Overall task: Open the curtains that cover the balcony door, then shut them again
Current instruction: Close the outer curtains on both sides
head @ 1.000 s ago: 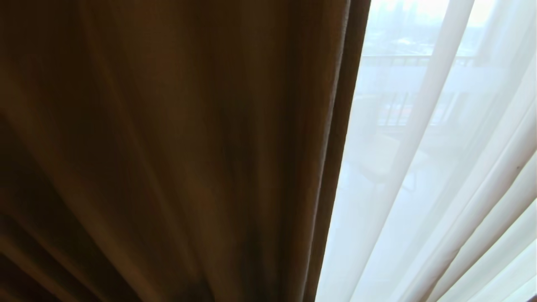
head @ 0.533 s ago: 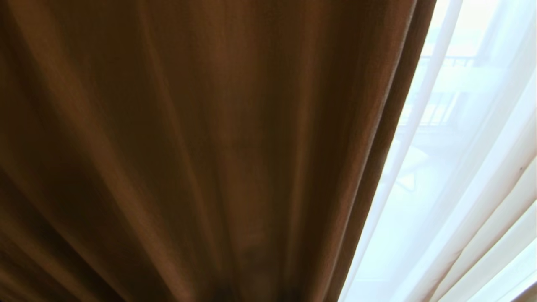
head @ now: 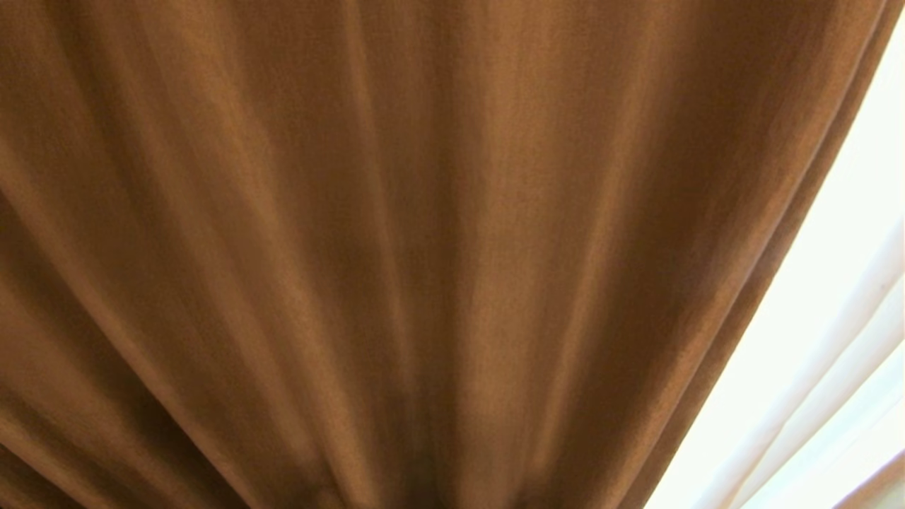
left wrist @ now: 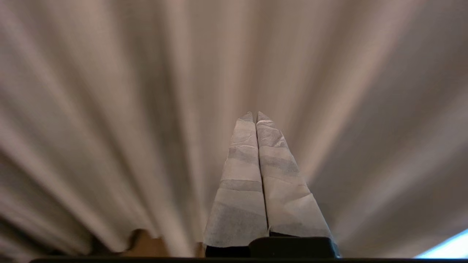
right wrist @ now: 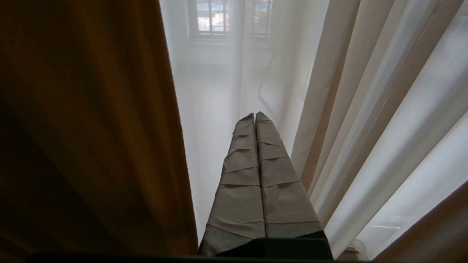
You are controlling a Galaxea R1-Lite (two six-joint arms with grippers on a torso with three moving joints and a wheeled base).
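Fabric filled nearly the whole head view: the opaque woven curtain panel [head: 396, 240], brownish in that light and gathered in long vertical pleats, hung close in front of the camera. Only at the right edge did a strip of the sheer white see-through curtain layer [head: 834, 339] show, bright with daylight behind it.

In the left wrist view the left gripper [left wrist: 255, 114] pointed into the pale beige-grey pleats of the same opaque panel [left wrist: 109, 109]. Its two tape-wrapped fingers [left wrist: 241, 175] were pressed together along their length, with no cloth between them. Whether the tips touched the fabric could not be told.

In the right wrist view the right gripper [right wrist: 255, 114] faced the sheer layer [right wrist: 215, 102], with the opaque panel's edge [right wrist: 91, 128] to one side and folded sheer pleats [right wrist: 365, 109] to the other. Its wrapped fingers [right wrist: 243, 171] were likewise closed on nothing. Through the sheer cloth a dim railing with bars [right wrist: 219, 18] showed; the balcony door itself could not be made out.
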